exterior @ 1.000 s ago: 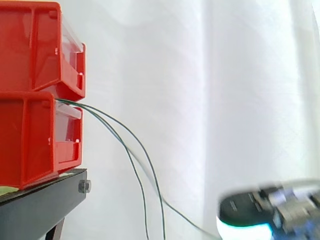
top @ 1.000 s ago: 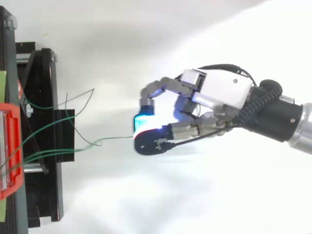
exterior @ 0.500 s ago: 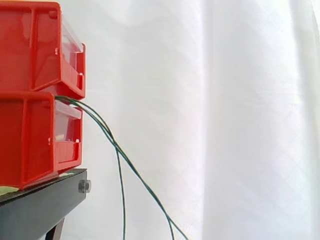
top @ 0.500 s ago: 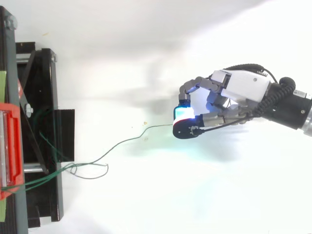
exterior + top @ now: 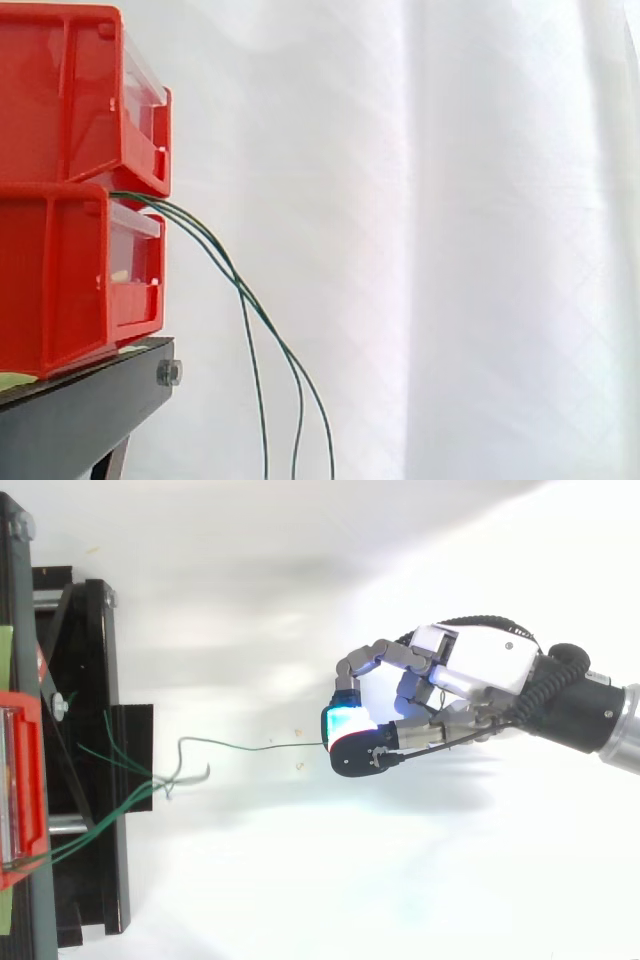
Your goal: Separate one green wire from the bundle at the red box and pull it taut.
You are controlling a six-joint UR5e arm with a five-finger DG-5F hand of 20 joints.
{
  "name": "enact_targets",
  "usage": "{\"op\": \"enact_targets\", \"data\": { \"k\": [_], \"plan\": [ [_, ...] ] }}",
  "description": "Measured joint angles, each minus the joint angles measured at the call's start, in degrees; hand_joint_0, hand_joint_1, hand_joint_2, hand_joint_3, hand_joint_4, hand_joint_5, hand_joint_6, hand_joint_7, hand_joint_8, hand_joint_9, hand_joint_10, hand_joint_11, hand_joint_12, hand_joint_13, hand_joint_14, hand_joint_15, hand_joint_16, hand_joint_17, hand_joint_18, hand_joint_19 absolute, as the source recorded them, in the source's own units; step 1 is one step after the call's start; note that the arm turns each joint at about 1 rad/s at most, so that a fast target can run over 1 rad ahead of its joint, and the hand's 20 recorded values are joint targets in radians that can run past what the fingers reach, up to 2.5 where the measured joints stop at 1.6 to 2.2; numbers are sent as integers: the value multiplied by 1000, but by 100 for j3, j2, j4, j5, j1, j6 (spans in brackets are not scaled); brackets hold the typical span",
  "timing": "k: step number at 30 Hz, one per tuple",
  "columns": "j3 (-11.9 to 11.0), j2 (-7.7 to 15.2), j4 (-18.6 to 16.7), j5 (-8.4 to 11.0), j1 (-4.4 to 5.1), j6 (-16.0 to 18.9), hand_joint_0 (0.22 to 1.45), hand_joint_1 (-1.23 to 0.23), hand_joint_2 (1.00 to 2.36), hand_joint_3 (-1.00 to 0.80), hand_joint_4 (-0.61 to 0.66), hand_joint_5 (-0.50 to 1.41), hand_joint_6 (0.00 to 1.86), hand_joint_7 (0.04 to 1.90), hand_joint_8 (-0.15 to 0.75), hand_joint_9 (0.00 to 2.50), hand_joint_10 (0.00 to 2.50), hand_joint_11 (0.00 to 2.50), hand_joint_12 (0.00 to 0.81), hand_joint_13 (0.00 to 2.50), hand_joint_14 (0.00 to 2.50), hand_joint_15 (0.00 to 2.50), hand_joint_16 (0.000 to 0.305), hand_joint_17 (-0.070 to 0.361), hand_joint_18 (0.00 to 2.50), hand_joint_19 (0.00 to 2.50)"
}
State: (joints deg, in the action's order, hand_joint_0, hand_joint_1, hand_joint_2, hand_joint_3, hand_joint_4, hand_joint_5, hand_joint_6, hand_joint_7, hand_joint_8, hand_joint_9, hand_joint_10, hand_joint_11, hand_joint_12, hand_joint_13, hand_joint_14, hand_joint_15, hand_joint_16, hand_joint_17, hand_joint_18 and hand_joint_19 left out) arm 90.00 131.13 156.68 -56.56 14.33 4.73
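Note:
Green wires [image 5: 215, 250] leave the gap between the two stacked red bins [image 5: 70, 190] and droop down past the stand in the side view. In the top view the bundle [image 5: 110, 805] fans out from the red bin [image 5: 20, 780] at the left edge. One green wire [image 5: 250, 747] runs rightward from the bundle to my hand [image 5: 470, 675], slightly wavy near its left end. My hand is curled, with a glowing cyan fingertip [image 5: 343, 723] and the thumb pinching the wire's end.
The black stand [image 5: 85, 750] under the bins takes up the left edge of the top view and the lower left of the side view [image 5: 80, 410]. A white curtain [image 5: 420, 240] hangs behind. A small crumb [image 5: 298, 765] lies on the white surface.
My hand pulled right and away, then came back a little leftward with the wire still pinched. The hanging wires shifted, and the loose loop near the stand changed shape.

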Motion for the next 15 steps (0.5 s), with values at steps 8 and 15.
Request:
{"op": "enact_targets", "data": {
  "k": [8, 15],
  "plan": [
    [1, 0, -148, 1, 0, -2, 626, -787, 1009, -60, 3, -78, 894, 1201, 297, 1609, 1426, 1344, 383, 1506, 1808, 961, 61, 136, 1318, 1160],
    [1, 0, -155, 2, 0, -2, 625, -787, 1010, -58, 3, -78, 894, 1201, 303, 1610, 1425, 1338, 383, 1505, 1805, 961, 60, 136, 1319, 1158]
  ]
}}
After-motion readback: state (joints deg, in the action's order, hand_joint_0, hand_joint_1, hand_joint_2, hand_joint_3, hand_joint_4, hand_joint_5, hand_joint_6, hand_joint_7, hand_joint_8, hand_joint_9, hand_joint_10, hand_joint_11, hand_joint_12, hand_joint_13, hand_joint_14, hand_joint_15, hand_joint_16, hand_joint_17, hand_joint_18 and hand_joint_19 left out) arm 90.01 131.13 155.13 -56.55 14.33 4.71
